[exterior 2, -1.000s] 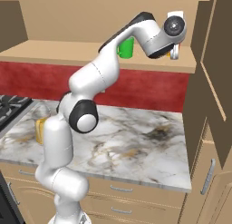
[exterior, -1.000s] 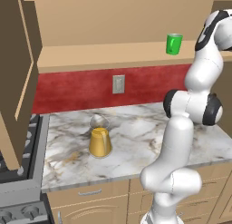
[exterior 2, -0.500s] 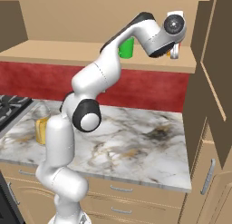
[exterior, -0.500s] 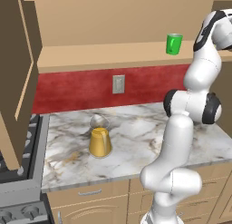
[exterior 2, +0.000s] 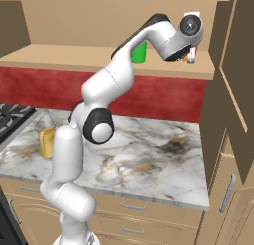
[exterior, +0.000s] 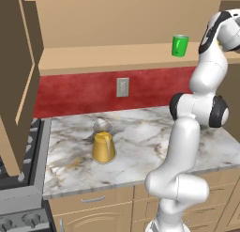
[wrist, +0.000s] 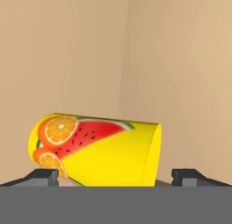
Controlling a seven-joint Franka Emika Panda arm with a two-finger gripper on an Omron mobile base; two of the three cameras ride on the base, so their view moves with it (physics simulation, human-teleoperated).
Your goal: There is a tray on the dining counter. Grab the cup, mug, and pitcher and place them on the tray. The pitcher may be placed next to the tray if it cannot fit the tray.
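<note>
Found end effector (wrist: 115, 175) spread wide and empty, fingertips (wrist: 43, 175) short of the cup (wrist: 95, 150) on the shelf (exterior 2: 59, 58) at 3 o'clock of the mug (exterior 2: 138, 52); judged risk: closing off-centre could topple cup off shelf edge.

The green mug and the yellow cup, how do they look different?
The mug is plain bright green; the cup is yellow with orange slices and watermelon printed on it. The mug stands clear of the gripper; the cup sits beyond its open fingertips. Both are small vessels on the upper wooden shelf.
</note>
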